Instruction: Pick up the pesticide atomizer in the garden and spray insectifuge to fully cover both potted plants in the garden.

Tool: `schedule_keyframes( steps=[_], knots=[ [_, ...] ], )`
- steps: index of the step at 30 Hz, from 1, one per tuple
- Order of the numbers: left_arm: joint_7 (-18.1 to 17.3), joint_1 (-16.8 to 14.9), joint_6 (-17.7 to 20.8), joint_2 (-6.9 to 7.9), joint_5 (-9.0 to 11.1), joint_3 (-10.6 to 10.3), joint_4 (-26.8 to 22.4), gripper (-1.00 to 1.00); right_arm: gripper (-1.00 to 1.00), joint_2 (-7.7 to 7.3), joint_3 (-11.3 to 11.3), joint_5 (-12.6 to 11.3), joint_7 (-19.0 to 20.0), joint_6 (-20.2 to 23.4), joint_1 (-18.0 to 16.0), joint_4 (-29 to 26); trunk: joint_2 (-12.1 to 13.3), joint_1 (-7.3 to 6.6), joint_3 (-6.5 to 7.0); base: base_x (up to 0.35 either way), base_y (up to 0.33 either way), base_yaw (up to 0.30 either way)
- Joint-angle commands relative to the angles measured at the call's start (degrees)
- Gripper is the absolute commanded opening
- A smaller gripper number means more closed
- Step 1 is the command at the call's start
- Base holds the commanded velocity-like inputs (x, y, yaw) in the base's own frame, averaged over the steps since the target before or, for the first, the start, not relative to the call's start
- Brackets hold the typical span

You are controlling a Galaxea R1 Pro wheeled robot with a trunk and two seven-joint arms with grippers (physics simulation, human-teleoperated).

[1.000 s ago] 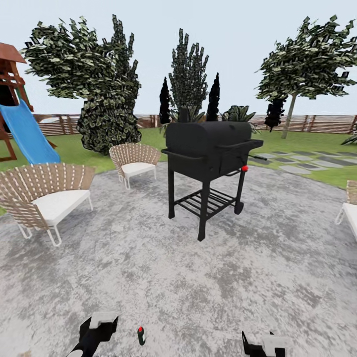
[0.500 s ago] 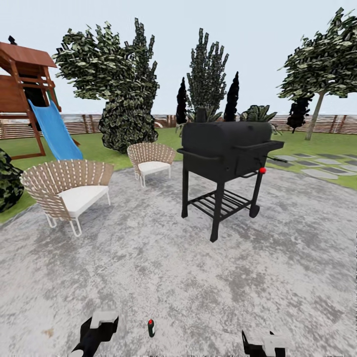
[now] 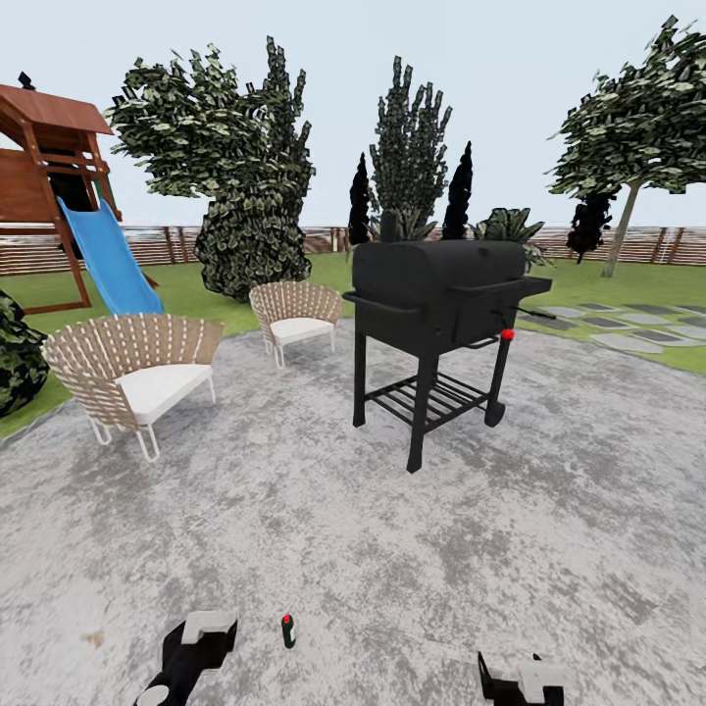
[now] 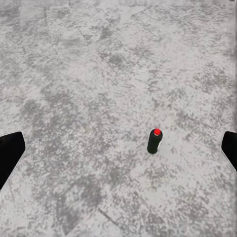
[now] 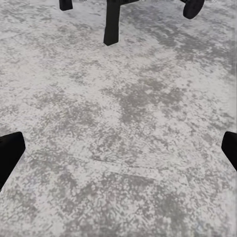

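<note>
small dark bottle with a red cap upright on the mottled grey patio, just at 3 o'clock of the left gripper, both grippers spread wide and empty, right gripper over bare paving, black barbecue grill at 12 o'clock, two wicker chairs at 10 o'clock, blue slide beyond

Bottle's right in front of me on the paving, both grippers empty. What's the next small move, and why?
Probably lower the left gripper toward the small dark bottle with the red cap. It stands upright on the grey paving, apart from both arms and nearer the left one; the left wrist view shows it ahead between the open fingers. The right gripper is farther off.
</note>
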Motion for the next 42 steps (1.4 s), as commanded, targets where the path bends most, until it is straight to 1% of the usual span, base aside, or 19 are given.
schedule_keyframes(
  steps=[1,5,7,10,12,18,21,25,27,30,33,34,36,42],
  knots=[
    [0.0,-0.2,-0.2,-0.23,0.0,0.1,-0.1,1.00,1.00,-0.01,0.0,0.0,-0.2,-0.1,-0.1,-0.4,0.0,0.00,-0.06,-0.002,-0.004,0.000],
    [0.0,-1.2,0.2,-1.24,-0.1,0.0,-0.4,1.00,1.00,0.00,0.0,0.0,-0.2,-0.1,-0.7,-3.6,0.0,0.00,-0.06,-0.001,-0.001,0.000],
    [0.1,-3.4,0.5,-1.58,-0.4,-0.1,-0.1,1.00,1.00,0.00,0.0,0.0,-0.2,0.0,-1.4,-6.1,0.0,0.00,-0.06,0.000,0.000,0.000],
    [0.4,-5.9,0.8,-1.44,-0.3,-0.1,0.2,1.00,1.00,0.00,0.0,0.0,-0.2,0.5,-2.7,-9.3,0.0,0.00,-0.06,0.000,0.000,0.000],
    [0.8,-6.7,0.8,-1.51,-0.2,-0.1,0.2,1.00,1.00,0.00,0.0,0.0,-0.2,1.0,-3.4,-10.8,0.0,0.00,-0.06,0.000,0.000,0.000],
    [1.0,-7.0,0.3,-1.84,-0.4,0.0,0.5,1.00,1.00,-0.20,-0.2,-0.1,-0.2,1.9,-4.0,-12.3,0.0,0.00,-0.06,0.000,0.000,0.000],
    [1.0,-7.1,0.1,-2.37,-0.6,-0.1,0.4,1.00,1.00,-0.33,-0.3,-0.2,-0.2,2.0,-4.1,-12.7,0.0,0.00,-0.06,0.000,0.000,0.000],
    [0.9,-7.1,0.0,-2.68,-0.5,-0.1,0.4,1.00,1.00,-0.41,-0.3,-0.2,-0.2,2.0,-4.1,-12.9,0.0,0.00,-0.06,0.000,0.000,0.000],
    [0.9,-7.1,0.0,-2.76,-0.5,-0.2,0.4,1.00,1.00,-0.48,-0.4,-0.3,-0.2,2.0,-4.1,-13.8,0.0,0.00,-0.06,0.000,0.000,0.000],
    [0.8,-7.1,0.0,-3.30,-0.6,-0.3,0.1,1.00,1.00,-0.45,-0.3,-0.3,-0.2,2.0,-4.1,-15.5,0.0,0.00,-0.06,0.000,0.000,0.000],
    [0.5,-7.1,0.2,-3.67,-0.8,-0.5,-0.3,1.00,1.00,-0.43,-0.3,-0.3,-0.2,2.0,-4.1,-15.9,-1.2,0.66,-0.60,0.000,0.000,0.000],
    [0.5,-7.2,0.2,-3.76,-0.9,-2.2,-0.4,1.00,1.00,-0.41,-0.3,-0.3,-0.3,2.0,-4.1,-16.0,-1.6,0.87,-0.81,0.000,0.000,0.000],
    [0.7,-7.2,0.2,-3.77,-1.0,-3.1,-0.4,1.00,1.00,-0.43,-0.4,-0.3,-0.3,2.0,-4.1,-16.0,-2.4,1.31,-1.30,0.000,0.000,0.000],
    [0.8,-7.0,0.0,-3.69,-1.1,-3.4,0.1,1.00,1.00,-0.44,-0.4,-0.3,-0.3,2.0,-4.1,-16.1,-4.8,2.63,-2.91,0.000,0.000,0.000]
  ],
)
